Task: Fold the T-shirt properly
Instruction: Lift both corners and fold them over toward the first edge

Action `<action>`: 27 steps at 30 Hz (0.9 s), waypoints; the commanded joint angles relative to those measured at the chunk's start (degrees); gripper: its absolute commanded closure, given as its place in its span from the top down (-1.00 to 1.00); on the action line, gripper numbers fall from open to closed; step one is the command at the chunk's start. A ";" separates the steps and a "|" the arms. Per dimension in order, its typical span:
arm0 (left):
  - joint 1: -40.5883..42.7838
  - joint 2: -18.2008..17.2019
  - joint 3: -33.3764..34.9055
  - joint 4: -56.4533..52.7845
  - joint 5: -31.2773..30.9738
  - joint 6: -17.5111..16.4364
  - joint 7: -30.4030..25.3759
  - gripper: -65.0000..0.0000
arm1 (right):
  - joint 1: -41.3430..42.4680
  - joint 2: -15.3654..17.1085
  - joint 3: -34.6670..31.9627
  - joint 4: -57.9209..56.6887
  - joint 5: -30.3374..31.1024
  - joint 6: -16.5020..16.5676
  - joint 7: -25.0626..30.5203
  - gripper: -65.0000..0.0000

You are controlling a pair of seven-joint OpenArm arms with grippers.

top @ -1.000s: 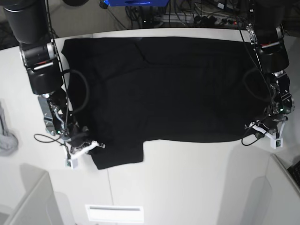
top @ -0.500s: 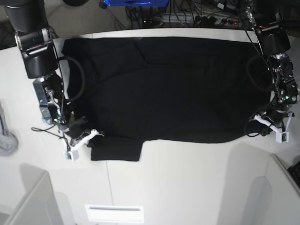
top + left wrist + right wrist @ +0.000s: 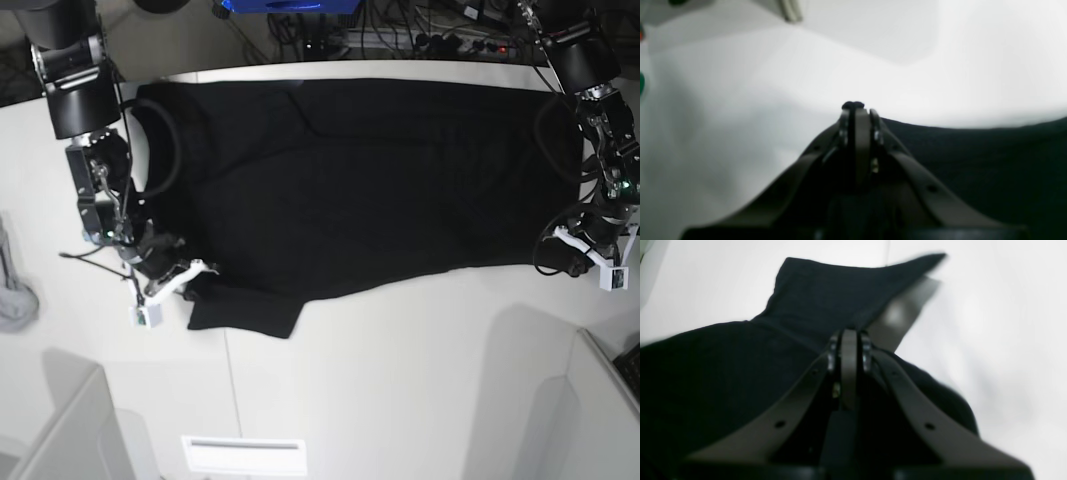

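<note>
We see a broad white tabletop [image 3: 400,380], a grey crumpled cloth [image 3: 12,290] at its edge (partly cut off), tangled dark cables [image 3: 400,35] behind it

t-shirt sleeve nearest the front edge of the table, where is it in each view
Base view: the sleeve juts toward the camera at the T-shirt's lower left, beside the right gripper.
Right wrist view: the sleeve lies at top centre, just beyond the shut fingertips.
Left wrist view: not in it; only the shirt's dark edge at lower right.
Shared landmark: the white table, seen in all three.
</note>
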 commanded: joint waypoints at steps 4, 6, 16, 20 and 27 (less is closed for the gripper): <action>1.93 -1.26 -0.44 3.76 -0.54 -0.03 -1.38 -1.00 | -0.75 0.70 3.82 5.33 0.10 -0.23 -1.68 -1.00; 3.25 -1.17 -0.44 5.35 -0.63 -0.03 -1.38 -1.00 | -2.24 0.79 5.05 7.61 0.10 -0.49 -2.39 -1.00; 7.03 0.24 -2.55 11.59 -0.63 -0.03 0.29 -1.00 | -9.19 0.70 11.38 15.44 0.10 -0.49 -6.17 -1.00; 7.21 0.77 -2.90 14.23 -0.63 -0.12 3.02 -1.00 | -11.65 1.05 13.14 17.64 0.10 -0.49 -6.17 -1.00; 9.41 0.85 -2.90 18.27 -0.63 -0.12 4.69 -1.00 | -16.31 1.05 15.51 21.94 0.27 -0.49 -6.34 -1.00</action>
